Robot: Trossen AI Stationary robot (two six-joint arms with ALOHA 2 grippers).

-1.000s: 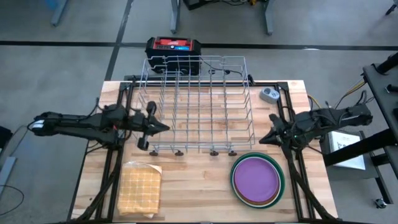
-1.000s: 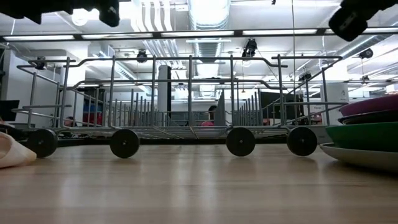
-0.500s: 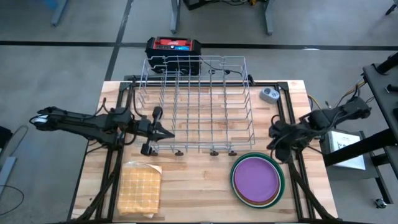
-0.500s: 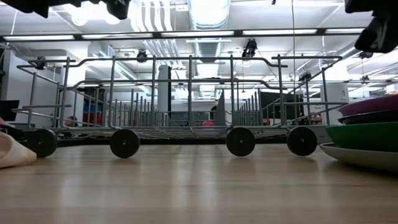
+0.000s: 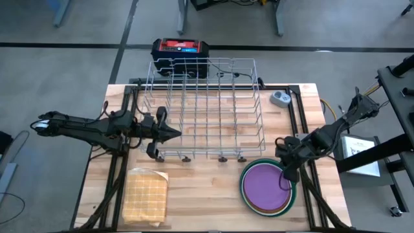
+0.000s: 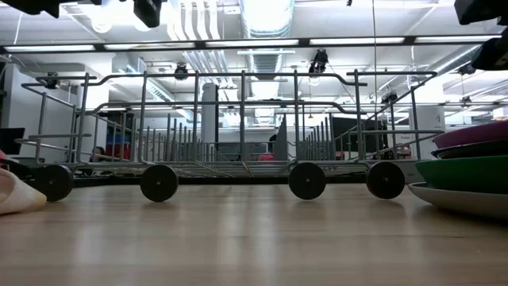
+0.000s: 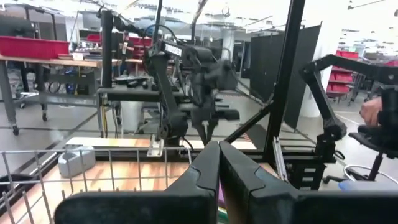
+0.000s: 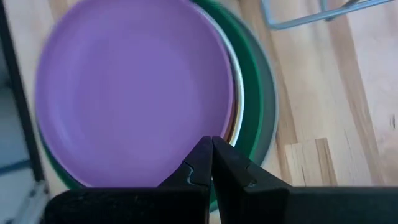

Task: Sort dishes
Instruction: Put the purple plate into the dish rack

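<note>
Purple plate (image 5: 266, 186) topped on stack, lower right of frame; right gripper (image 5: 286, 171) held above rim, jaws closed, empty. Left gripper (image 5: 173, 134) closed, centre left.

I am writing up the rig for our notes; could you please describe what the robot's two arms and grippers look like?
Both arms are dark, slim, jointed links with thin cables running along them. The left gripper and right gripper each end in two black fingers tapering to a wedge-shaped tip, mounted on a broad black bar. A white label is visible on the right arm.

Closed end effector (image 8: 211, 148) over purple plate (image 8: 130, 93), green plate (image 8: 260, 99) beneath
</note>
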